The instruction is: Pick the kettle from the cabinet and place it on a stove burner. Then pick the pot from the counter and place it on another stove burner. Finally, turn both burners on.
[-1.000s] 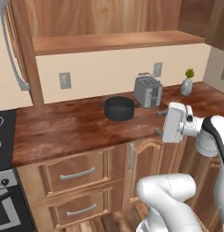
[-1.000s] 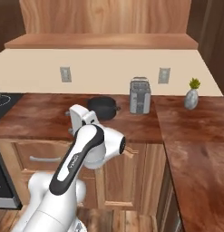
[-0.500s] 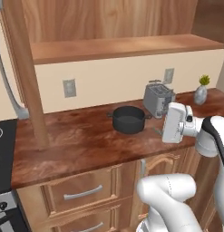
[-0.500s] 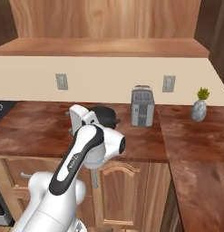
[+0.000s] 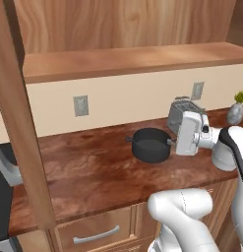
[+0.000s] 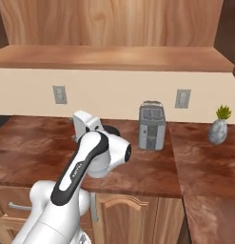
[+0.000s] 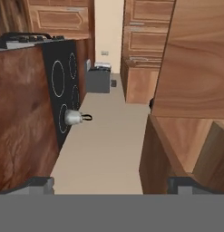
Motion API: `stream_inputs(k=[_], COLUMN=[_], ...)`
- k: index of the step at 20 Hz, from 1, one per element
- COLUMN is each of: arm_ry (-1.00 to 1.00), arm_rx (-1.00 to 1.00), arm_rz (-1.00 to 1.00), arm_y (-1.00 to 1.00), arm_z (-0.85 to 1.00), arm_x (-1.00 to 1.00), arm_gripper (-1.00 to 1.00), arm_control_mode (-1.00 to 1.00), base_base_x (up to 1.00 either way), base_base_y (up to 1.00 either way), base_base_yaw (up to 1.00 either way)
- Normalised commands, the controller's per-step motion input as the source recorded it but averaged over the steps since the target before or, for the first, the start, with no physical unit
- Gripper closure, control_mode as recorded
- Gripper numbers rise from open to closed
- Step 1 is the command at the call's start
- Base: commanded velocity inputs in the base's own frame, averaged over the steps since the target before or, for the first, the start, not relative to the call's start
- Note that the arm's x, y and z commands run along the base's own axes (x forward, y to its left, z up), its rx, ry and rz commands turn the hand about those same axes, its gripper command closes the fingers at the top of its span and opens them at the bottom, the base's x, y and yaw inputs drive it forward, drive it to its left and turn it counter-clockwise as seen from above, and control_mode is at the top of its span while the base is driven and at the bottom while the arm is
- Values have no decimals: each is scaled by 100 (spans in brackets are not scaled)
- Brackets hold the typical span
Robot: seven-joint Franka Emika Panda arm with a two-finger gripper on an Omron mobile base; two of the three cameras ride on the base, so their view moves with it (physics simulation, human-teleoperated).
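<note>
Dark grey and squat, the pot (image 5: 150,144) is seen resting on the reddish-brown bench (image 5: 93,172), toward its far side, just left of the silver toaster (image 6: 151,125) that stands against the cream wall. Only a sliver of its dark rim is seen in the right base view, behind the robot's wrist. The tool (image 7: 111,183) is held level nearer the cameras than the pot, well above the height of its rim, and is judged to be pointing left along the bench rather than down at it. Its jaws are spread wide and nothing is gripped between them; in the hand view, where the room appears rolled on its side, the two dark fingertips (image 7: 41,185) are seen well apart at the lower edge.

Along that same line of sight, the kettle (image 7: 73,118) is seen standing already on one of the white ring burners (image 7: 57,78) of the black cooktop, far to the left, so the first part of the task is judged complete. The pot is judged to be the step in hand.

What the coming move turns on is that the pot lies well below and beyond the tool, clear of the wrist. The tool would have to be tipped downward, brought over the rim or a side handle and lowered before closing.
</note>
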Motion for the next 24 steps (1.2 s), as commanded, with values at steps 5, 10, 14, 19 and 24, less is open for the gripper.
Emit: stream_inputs(k=[5,10,14,19,24], arm_ry=[0,0,0,0,2], arm_rx=[0,0,0,0,-9], arm_rz=[0,0,3,0,-4], arm_y=[0,0,-11,-14,-31], arm_z=[0,0,0,0,-9], arm_x=[0,0,29,18,0], arm_gripper=[-100,-100,-100,-100,-100], arm_control_mode=[100,100,-100,-100,-100], base_base_x=[64,56,12,0,0], base_base_y=[-14,-14,-2,0,0], base_base_yaw=[5,5,1,0,0])
